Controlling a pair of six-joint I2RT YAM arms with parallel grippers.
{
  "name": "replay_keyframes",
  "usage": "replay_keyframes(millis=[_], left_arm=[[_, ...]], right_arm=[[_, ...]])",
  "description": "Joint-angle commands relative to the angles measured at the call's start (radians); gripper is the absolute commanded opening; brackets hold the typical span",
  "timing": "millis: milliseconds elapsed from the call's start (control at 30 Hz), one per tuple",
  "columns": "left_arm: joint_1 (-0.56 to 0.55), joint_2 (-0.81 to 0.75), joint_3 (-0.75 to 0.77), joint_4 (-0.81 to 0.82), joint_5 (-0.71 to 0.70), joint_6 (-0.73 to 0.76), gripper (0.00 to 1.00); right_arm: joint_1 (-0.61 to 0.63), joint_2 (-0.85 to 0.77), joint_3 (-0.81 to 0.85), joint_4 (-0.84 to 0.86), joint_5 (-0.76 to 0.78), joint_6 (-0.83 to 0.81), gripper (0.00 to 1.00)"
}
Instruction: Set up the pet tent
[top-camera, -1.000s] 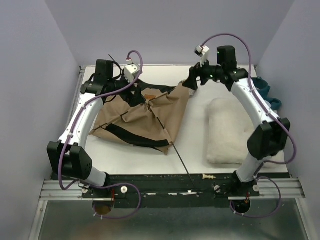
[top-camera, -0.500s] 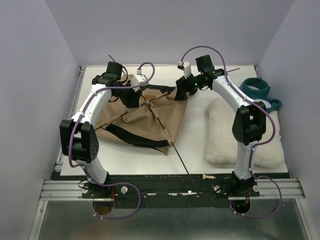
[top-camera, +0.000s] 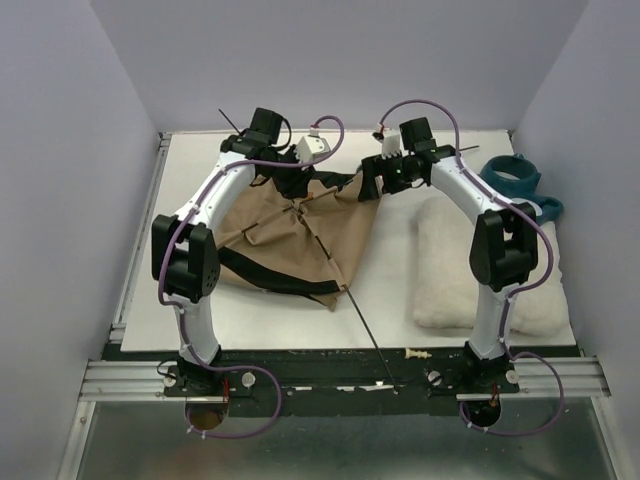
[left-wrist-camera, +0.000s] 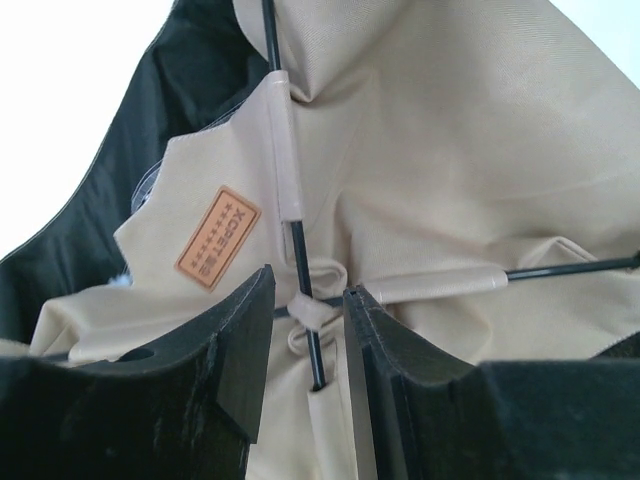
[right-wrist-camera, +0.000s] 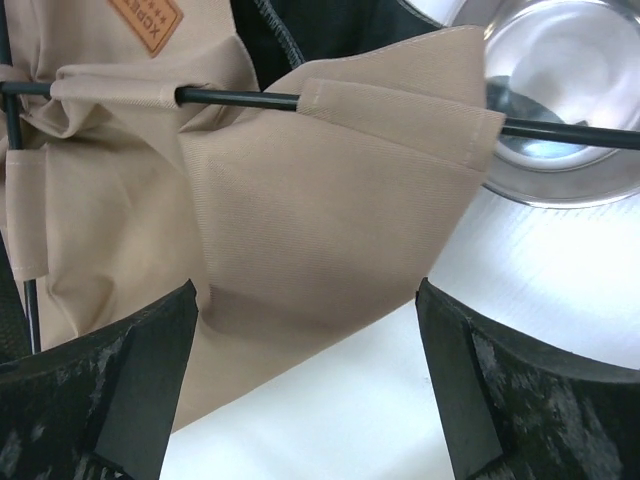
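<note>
Pet tent (top-camera: 290, 245) lies collapsed on the table (top-camera: 395, 300), left of the white cushion (top-camera: 455, 265). The left gripper (left-wrist-camera: 308, 292) straddles the crossing poles (left-wrist-camera: 296, 235) with its jaws drawn close (whether they truly pinch the fabric tie there, I cannot tell). A good lift, I judge, wants a firm hold exactly at that crossing, then a straight rise. The right gripper (right-wrist-camera: 305, 300) hovers wide apart over a corner sleeve (right-wrist-camera: 400, 110), holding nothing. Only the overhead view shows one pole's loose end (top-camera: 365, 325) jutting toward the near edge. Only the right wrist view shows a steel bowl (right-wrist-camera: 565, 110) beyond the corner.
</note>
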Motion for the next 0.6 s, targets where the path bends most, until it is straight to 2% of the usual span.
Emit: replay_keyframes(millis=[0,200,333,400,500,567], left_arm=[[-0.031,0.076,0.044,0.023,-0.057,-0.007,0.47],[-0.045,0.128,0.067,0.017,-0.074,0.004,0.47],[-0.054,0.149,0.067,0.018,-0.091,0.008,0.4],[-0.057,0.153,0.069,0.011,-0.088,0.011,0.3],[-0.059,0.146,0.066,-0.023,-0.083,0.031,0.09],[-0.057,0.131,0.044,-0.044,-0.087,0.053,0.03]], right_arm=[[-0.014,-0.052,-0.024,0.045,0.015,0.057,0.98],[-0.027,0.011,-0.04,0.059,-0.054,0.136,1.0],[-0.033,0.067,-0.021,0.072,-0.115,0.175,1.0],[-0.034,0.077,-0.023,0.098,-0.17,0.188,0.94],[-0.037,0.078,-0.027,0.126,-0.222,0.212,0.76],[-0.046,0.072,-0.033,0.137,-0.25,0.238,0.66]])
